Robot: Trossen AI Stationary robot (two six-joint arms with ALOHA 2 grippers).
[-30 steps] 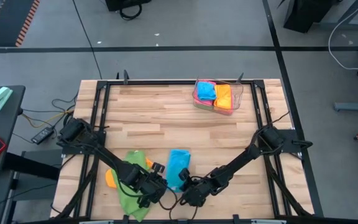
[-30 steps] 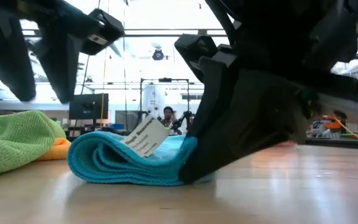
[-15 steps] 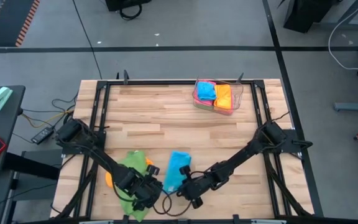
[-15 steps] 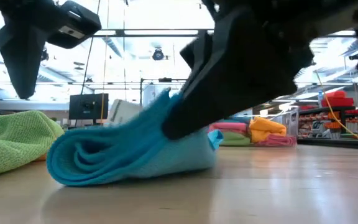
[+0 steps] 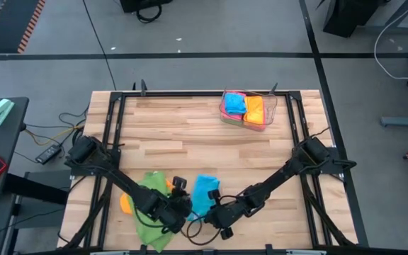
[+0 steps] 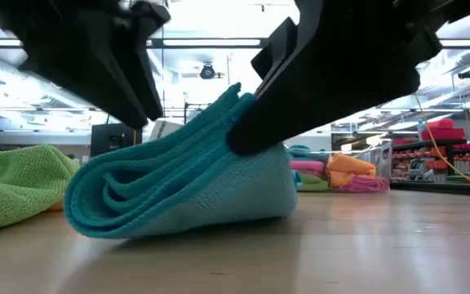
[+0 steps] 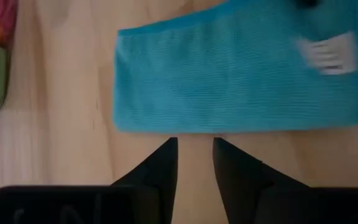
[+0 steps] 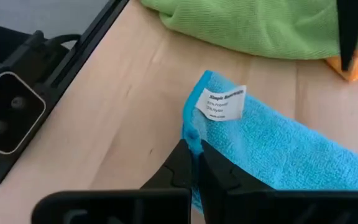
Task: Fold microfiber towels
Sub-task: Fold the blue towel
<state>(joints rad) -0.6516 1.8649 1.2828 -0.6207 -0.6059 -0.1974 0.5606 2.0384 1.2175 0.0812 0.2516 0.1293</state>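
Observation:
A sky-blue towel (image 5: pixel 204 191), folded into several layers, lies near the table's front edge, its rounded fold (image 6: pixel 84 208) resting on the wood. My right gripper (image 8: pixel 194 149) is shut on its end by the white label (image 8: pixel 221 102). My left gripper (image 7: pixel 193 144) stands open just short of the towel's long edge (image 7: pixel 229 127), on the towel's left (image 5: pixel 183 200), with nothing between its fingers. A crumpled green towel (image 5: pixel 149 212) lies to the left, with an orange one (image 5: pixel 125 204) partly under it. My right gripper pinches the blue towel's edge (image 8: pixel 194 132) at the corner beside the label, between its two fingers. The fingers slant down from the table's near right. The held end (image 6: pixel 239 94) is raised, several layers together, and only the towel's rounded fold stays on the table.
A clear plastic tray (image 5: pixel 269 106) at the far right of the table holds folded blue, orange and pink towels. The middle of the wooden table (image 5: pixel 183 142) is bare. A black frame runs along the table's edges (image 5: pixel 112 142).
My right gripper has gone up and rolled, raising the blue towel's held end while the rounded fold stayed on the table; the towel now slopes upward. My left gripper has turned toward the blue towel and come closer to it.

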